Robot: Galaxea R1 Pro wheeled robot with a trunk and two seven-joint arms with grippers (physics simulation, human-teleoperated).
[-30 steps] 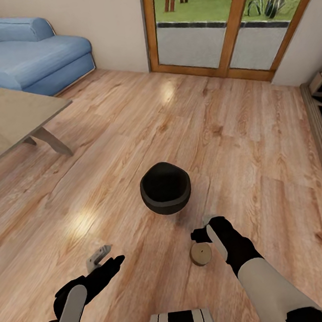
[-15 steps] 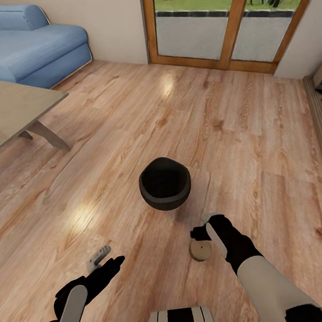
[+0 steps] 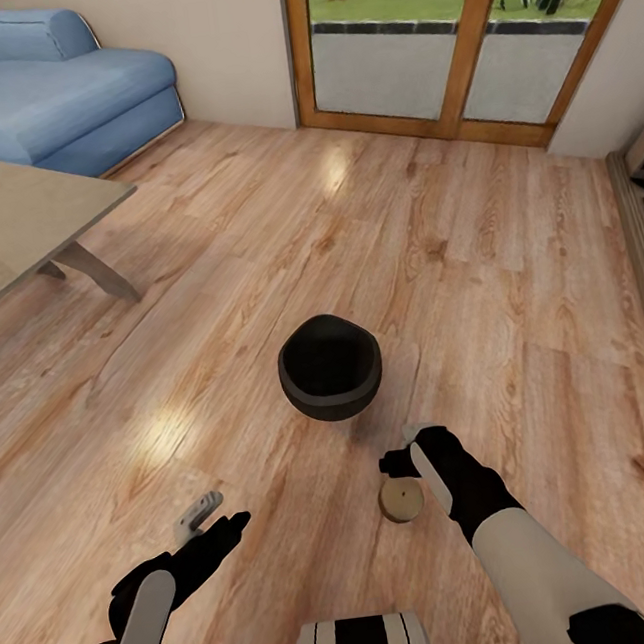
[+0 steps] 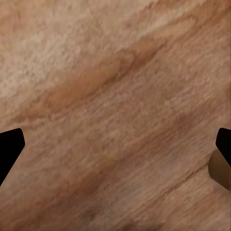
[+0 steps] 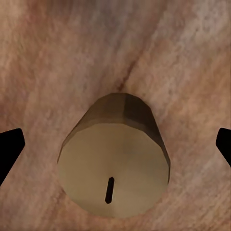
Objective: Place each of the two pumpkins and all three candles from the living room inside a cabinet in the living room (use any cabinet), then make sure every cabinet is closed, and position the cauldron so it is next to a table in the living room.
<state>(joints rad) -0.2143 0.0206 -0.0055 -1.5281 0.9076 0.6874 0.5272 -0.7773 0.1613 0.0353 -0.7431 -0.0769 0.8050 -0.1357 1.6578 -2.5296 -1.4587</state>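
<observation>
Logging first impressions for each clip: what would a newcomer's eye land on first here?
The black cauldron standing alone mid-floor, ahead of both arms. Next, the stubby tan candle upright on the floor just beside the right gripper, centred between its open fingers in the right wrist view. At far left, the table and blue sofa.

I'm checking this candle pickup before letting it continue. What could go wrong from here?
1. The right gripper hangs above the upright candle with its fingertips spread wide at the right wrist view's edges; an off-centre descent might tip the candle, and it could roll.
2. The cauldron stands just beyond the candle on the floor; a forward reach might bump it.
3. The left gripper hovers low over bare floor and might scrape it.
</observation>
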